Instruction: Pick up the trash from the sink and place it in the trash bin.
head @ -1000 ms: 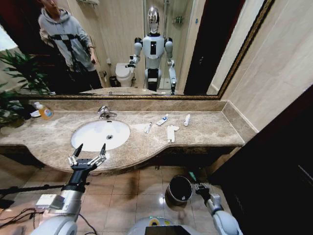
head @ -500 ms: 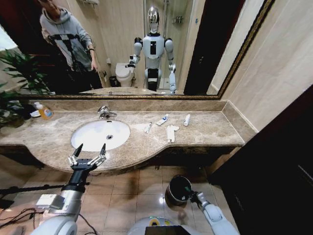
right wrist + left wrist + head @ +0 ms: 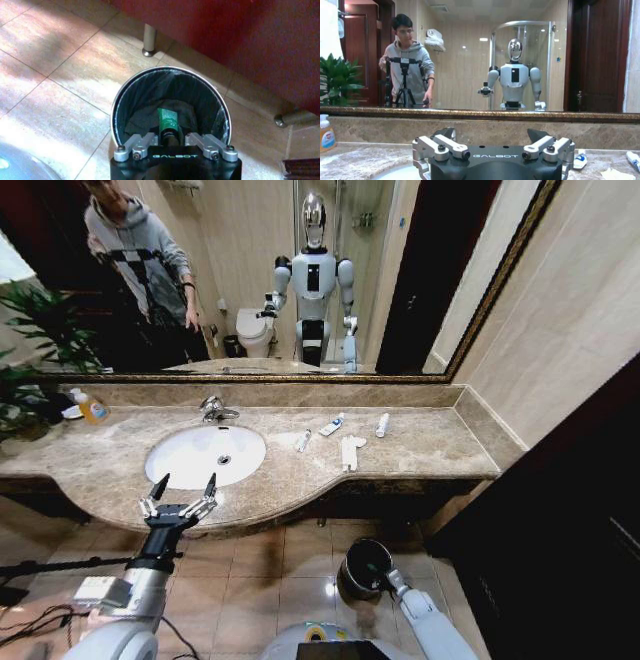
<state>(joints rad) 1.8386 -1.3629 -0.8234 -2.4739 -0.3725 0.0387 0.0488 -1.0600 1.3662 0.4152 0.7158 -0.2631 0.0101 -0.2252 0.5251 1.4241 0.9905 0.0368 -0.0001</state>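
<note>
My right gripper [image 3: 170, 139] hangs low over the small black trash bin [image 3: 200, 95], shut on a tiny dark green tube [image 3: 168, 119] that points down into the bin's mouth. In the head view that gripper [image 3: 384, 573] sits at the bin's [image 3: 349, 580] right rim on the floor. More trash lies on the counter right of the white sink [image 3: 170, 465]: small white tubes [image 3: 303, 440] [image 3: 331, 425], a white bottle [image 3: 382, 424] and a white wrapper [image 3: 350, 451]. My left gripper [image 3: 181, 492] stands open at the counter's front edge, just before the basin.
A chrome faucet [image 3: 213, 409] stands behind the basin and a yellow soap bottle [image 3: 92, 409] at the counter's far left. A plant [image 3: 30, 340] crowds that corner. Cabinet legs [image 3: 147, 41] stand on the tiled floor beside the bin. The mirror reflects a person.
My right arm has swung left and in, bringing the gripper with the green tube from beside the bin to over its rim. The left arm has not moved.
</note>
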